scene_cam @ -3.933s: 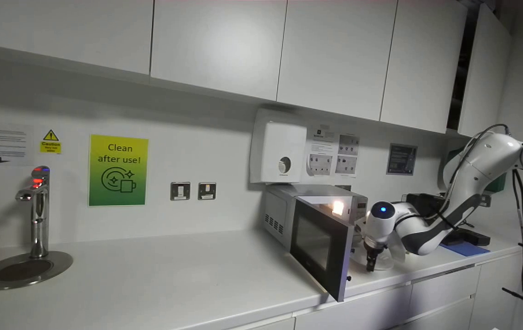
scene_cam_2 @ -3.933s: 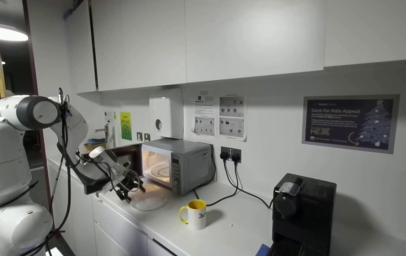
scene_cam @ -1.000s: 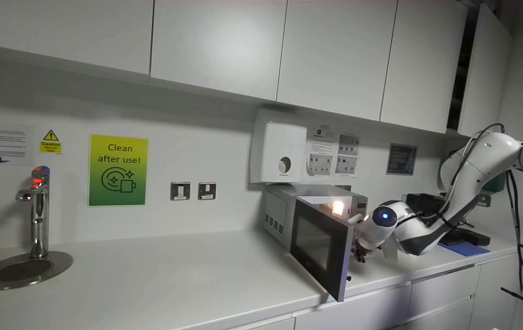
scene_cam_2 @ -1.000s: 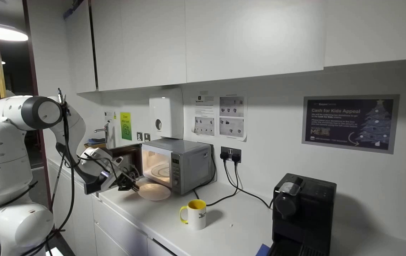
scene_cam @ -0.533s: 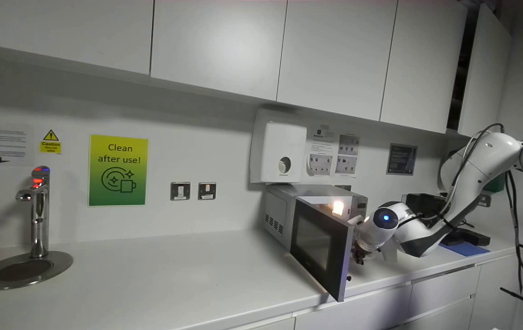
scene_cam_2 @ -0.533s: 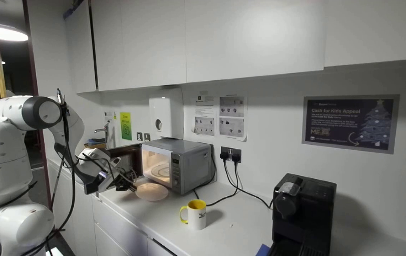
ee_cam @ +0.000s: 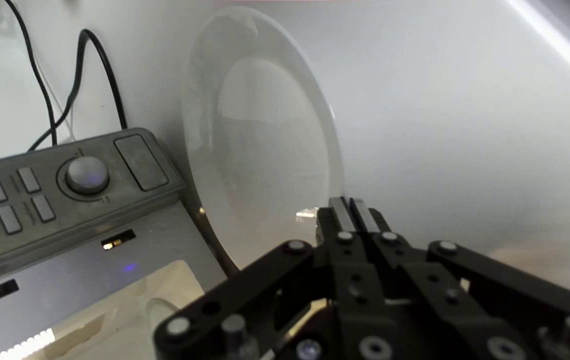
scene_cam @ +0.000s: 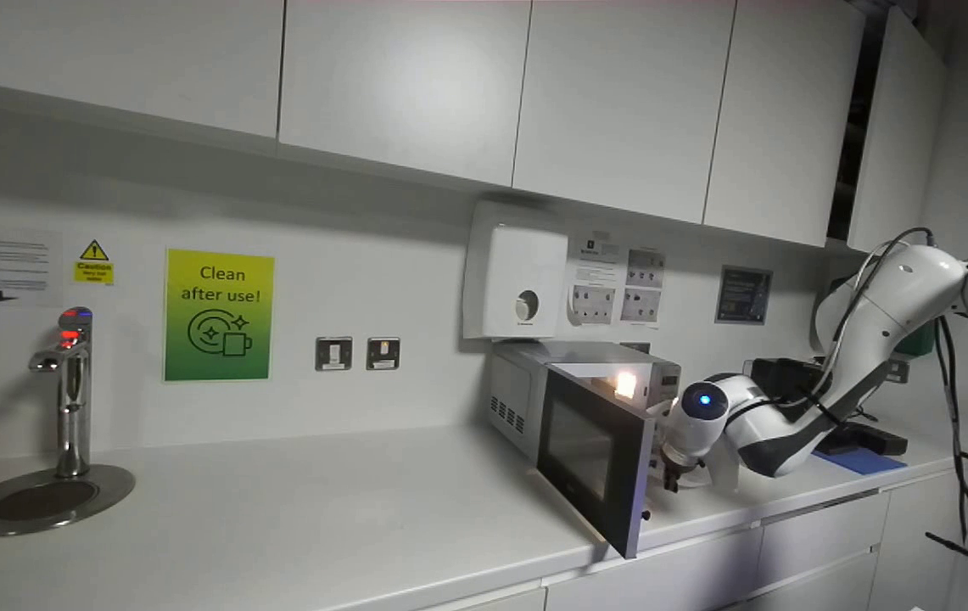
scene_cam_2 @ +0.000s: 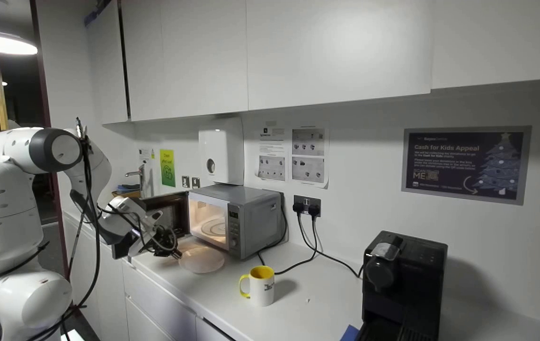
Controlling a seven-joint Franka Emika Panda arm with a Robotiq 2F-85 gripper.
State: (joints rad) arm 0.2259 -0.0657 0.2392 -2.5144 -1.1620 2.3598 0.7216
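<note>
The Panda arm [scene_cam_2: 4,203] rises upright, bends over high up, and drops its forearm in a slope toward the white table [scene_cam: 280,509], black cables [scene_cam_2: 89,189] hanging alongside. The wrist folds under, so the fingers [ee_cam: 341,215] point steeply downward in front of the microwave [scene_cam_2: 258,208], just beside its opened door [scene_cam: 590,441]. In the wrist view the fingers are nearly together, pinching a white plate [ee_cam: 265,130] by its rim. The plate extends from their tips, near the microwave's control knob [ee_cam: 87,175]; whether it touches the table, I cannot tell. Light glows inside the microwave over a glass turntable [scene_cam_2: 214,227]. In an exterior view a white mug with yellow interior and handle [scene_cam_2: 261,289] stands upright near the plate, with a black coffee machine [scene_cam_2: 407,284] farther off.
</note>
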